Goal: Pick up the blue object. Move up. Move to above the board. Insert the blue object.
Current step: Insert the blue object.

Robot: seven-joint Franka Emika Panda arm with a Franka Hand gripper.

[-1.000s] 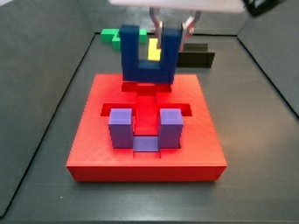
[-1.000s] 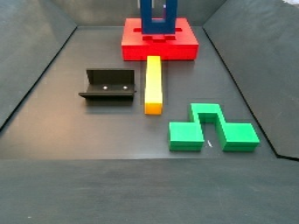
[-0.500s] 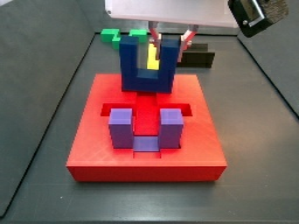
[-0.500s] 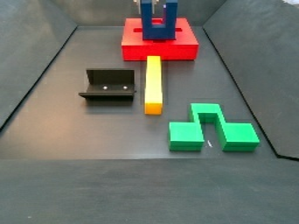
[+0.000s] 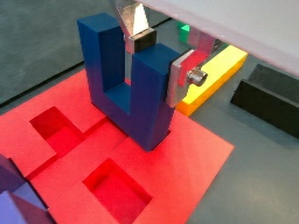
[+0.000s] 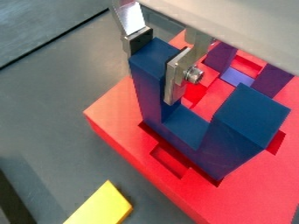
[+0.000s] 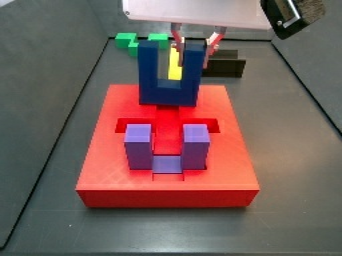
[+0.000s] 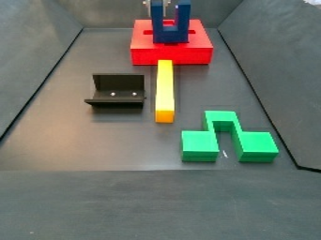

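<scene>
One prong of blue object (image 5: pixel 131 87) clamped between gripper (image 5: pixel 158 63) fingers, on board (image 5: pixel 176 175).

The dark grey tabletop (image 8: pixel 75 141) carries the red board (image 8: pixel 172 45) at its far end. Just before the board lies a yellow bar (image 8: pixel 164 90), with the fixture (image 8: pixel 116 92) beside it. A green block (image 8: pixel 227 137) rests nearer, apart. The gripper (image 7: pixel 194 42) hangs over the board.

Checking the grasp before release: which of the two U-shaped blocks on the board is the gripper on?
The dark blue U-shaped block: the gripper clamps one prong. The lighter purple U-shaped block sits untouched on the red board.
</scene>
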